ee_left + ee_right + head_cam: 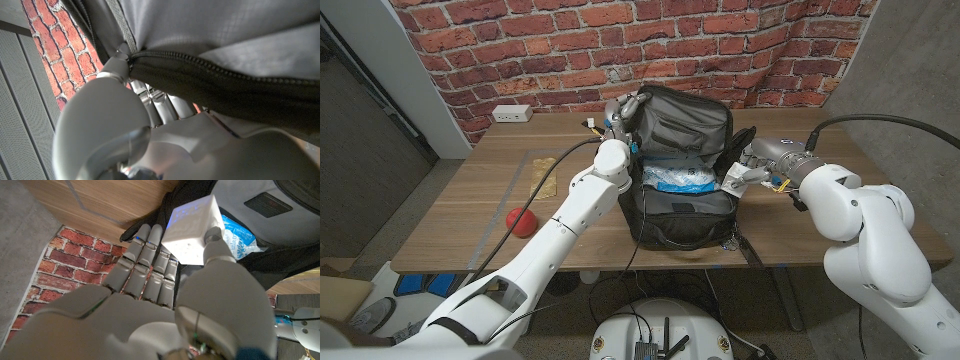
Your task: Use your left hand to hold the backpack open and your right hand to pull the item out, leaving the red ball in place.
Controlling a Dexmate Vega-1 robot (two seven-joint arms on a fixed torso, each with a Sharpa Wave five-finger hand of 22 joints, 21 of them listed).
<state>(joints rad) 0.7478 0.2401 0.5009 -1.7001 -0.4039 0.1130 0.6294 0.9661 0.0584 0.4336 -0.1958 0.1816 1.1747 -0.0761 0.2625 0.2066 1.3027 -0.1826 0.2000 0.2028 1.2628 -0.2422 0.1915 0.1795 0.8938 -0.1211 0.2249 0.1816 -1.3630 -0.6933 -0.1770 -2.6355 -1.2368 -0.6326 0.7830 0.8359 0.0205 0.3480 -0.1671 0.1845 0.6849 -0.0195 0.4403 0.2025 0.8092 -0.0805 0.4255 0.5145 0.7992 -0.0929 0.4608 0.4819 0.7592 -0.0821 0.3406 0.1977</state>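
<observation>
White box [192, 230] in right robot hand [165, 285] beside backpack [685, 215]

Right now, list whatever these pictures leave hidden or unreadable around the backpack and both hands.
- Left hand: head view, its fingers sit at the backpack rim, so the grip is unclear; in the left wrist view only fabric and zipper show up close.
- White box in the right hand: print too bright to read.
- Blue-and-white packet: lower part hidden inside the bag.
- Red ball: underside hidden.
</observation>
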